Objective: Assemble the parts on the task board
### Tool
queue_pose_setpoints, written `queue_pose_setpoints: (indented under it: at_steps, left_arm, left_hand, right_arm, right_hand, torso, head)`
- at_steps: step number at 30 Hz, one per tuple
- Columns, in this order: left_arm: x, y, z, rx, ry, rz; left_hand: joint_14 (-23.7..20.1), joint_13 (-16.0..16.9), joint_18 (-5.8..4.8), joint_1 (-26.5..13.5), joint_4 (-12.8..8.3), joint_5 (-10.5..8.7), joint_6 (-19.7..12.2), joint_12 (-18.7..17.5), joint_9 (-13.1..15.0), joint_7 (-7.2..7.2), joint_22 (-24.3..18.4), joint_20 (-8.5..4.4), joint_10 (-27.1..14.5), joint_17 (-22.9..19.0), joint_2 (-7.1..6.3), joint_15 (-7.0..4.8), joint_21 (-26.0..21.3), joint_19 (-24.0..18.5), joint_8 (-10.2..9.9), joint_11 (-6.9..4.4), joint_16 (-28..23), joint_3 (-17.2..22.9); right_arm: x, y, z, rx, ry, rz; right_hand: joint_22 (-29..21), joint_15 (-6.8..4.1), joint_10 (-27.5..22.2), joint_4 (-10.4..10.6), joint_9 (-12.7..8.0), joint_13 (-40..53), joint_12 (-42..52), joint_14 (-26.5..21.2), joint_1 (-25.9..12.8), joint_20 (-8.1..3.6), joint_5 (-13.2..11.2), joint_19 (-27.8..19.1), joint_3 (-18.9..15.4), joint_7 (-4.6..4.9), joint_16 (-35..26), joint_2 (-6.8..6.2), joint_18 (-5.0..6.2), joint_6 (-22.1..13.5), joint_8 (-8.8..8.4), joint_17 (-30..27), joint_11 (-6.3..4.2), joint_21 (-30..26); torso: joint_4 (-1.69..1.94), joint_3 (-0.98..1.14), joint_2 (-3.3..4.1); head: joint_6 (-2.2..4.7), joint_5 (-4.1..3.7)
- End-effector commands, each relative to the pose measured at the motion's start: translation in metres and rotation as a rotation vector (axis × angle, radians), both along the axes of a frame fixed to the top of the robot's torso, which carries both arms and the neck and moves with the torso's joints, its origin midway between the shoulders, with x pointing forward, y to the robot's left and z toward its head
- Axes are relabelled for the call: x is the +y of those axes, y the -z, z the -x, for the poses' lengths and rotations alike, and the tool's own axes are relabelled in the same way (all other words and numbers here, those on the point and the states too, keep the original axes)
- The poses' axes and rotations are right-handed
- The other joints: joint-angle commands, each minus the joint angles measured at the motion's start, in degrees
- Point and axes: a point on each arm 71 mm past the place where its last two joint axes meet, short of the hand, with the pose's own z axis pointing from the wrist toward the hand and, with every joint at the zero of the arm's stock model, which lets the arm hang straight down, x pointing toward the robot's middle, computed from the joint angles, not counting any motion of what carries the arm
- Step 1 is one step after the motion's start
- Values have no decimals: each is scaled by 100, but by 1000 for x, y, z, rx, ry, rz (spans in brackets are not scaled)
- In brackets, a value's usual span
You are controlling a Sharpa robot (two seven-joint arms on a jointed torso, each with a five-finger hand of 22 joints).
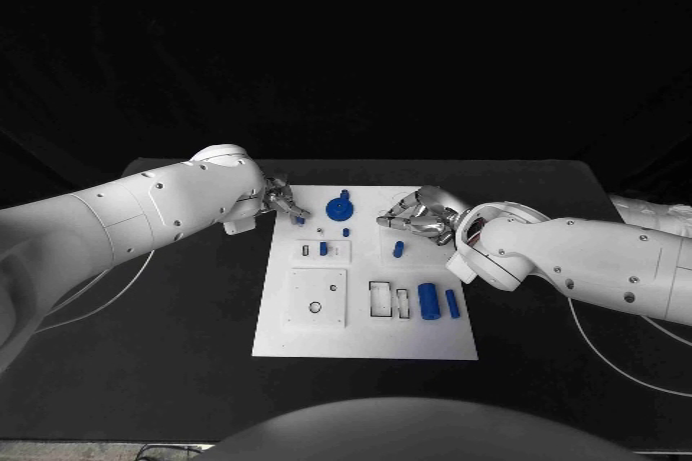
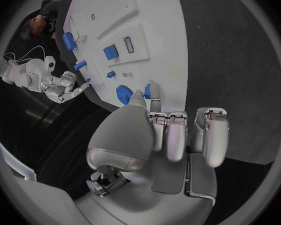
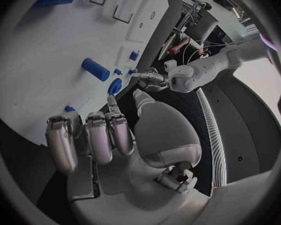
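Observation:
The white task board (image 1: 368, 331) lies mid-table. My left hand (image 1: 281, 209) hovers at its far left corner and pinches a small blue part (image 2: 147, 90) between thumb and a finger, just beside the blue gear (image 1: 340, 207). My right hand (image 1: 418, 219) hangs over the board's far right area with its fingers (image 3: 97, 140) curled in and nothing seen inside them. A small blue bit (image 3: 69, 108) shows on the board just past those fingertips. A short blue peg (image 1: 398, 248) stands near the right hand, and a small blue block (image 1: 325, 248) sits left of it.
A thick blue cylinder (image 1: 427, 301) and a slimmer blue bar (image 1: 451, 302) lie at the board's near right, next to empty rectangular slots (image 1: 381, 298). A raised white square plate (image 1: 317, 297) with a hole takes up the near left. Black table (image 1: 173, 331) surrounds the board.

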Motion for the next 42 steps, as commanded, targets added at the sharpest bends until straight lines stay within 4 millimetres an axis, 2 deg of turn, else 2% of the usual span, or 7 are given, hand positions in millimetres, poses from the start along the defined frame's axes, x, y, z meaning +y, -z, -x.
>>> queue_pose_setpoints:
  at_steps: [1, 14, 16, 26, 31, 42]
  left_arm:
    - [-1, -2, 0, -28, 4, 26]
    - [5, -10, 2, -67, 0, 56]
    - [6, -11, 2, -73, -3, 59]
    - [14, -23, 4, -92, -10, 75]
    - [18, -32, 13, -72, 3, 76]
    - [17, -34, 44, 19, 30, 62]
  left_hand:
    - [616, 191, -43, 383, 0, 22, 51, -6, -8, -14, 1509, 42, 734, 1506, 268, -41, 14, 593, -33, -242, 15, 49]
    - [616, 191, -43, 674, -1, 43, 127, -6, -16, -18, 1509, 65, 734, 1506, 144, -48, 14, 593, -76, -246, 15, 363]
    - [616, 191, -43, 692, 0, 45, 131, -6, -17, -17, 1509, 67, 734, 1506, 132, -48, 14, 593, -81, -246, 15, 389]
    - [616, 191, -43, 718, 7, 53, 143, -6, -19, -12, 1509, 71, 734, 1506, 113, -48, 14, 593, -90, -243, 15, 441]
    - [616, 191, -43, 675, 23, 46, 151, -6, -22, 1, 1509, 73, 734, 1506, 108, -46, 14, 593, -99, -233, 15, 457]
    - [616, 191, -43, 551, 23, 40, 177, -6, -30, 6, 1509, 78, 734, 1506, 101, -37, 14, 593, -119, -222, 15, 481]
  right_arm:
    - [1, 1, 0, 5, -16, 9]
    - [0, 2, 0, 11, -12, 13]
    - [-1, 2, 0, 12, -11, 14]
    - [-2, 4, 0, 15, -9, 16]
    - [-1, 4, 1, 15, -9, 15]
    - [0, 4, 1, 14, -9, 14]
  right_hand:
    - [1507, 38, 615, 5, 8, 1509, 23, 598, -16, 30, 17, 589, 11, 107, 23, 0, -82, -13, 20, 1508, 42, 26]
    - [1507, 38, 615, 5, 8, 1509, 23, 598, -16, 30, 17, 589, 11, 107, 23, 0, -82, -13, 20, 1508, 42, 26]
    - [1507, 38, 615, 5, 8, 1509, 23, 598, -16, 30, 17, 589, 11, 107, 23, 0, -82, -13, 20, 1508, 42, 26]
    - [1507, 38, 615, 5, 8, 1509, 23, 598, -16, 30, 17, 589, 11, 107, 23, 0, -82, -13, 20, 1508, 42, 26]
    - [1507, 38, 615, 5, 8, 1509, 23, 598, -16, 30, 17, 589, 11, 107, 23, 0, -82, -13, 20, 1508, 42, 26]
    - [1507, 38, 615, 5, 8, 1509, 23, 598, -16, 30, 17, 589, 11, 107, 23, 0, -82, -13, 20, 1508, 42, 26]
  torso:
    - [3, 2, -2]
    - [-3, 4, -1]
    - [6, 6, -3]
    - [-2, 5, -4]
    - [-1, 5, 5]
    - [1, 2, 1]
  head:
    - [12, 5]
    - [24, 2]
    - [30, -10]
    - [42, -2]
    - [33, 2]
    - [-1, 19]
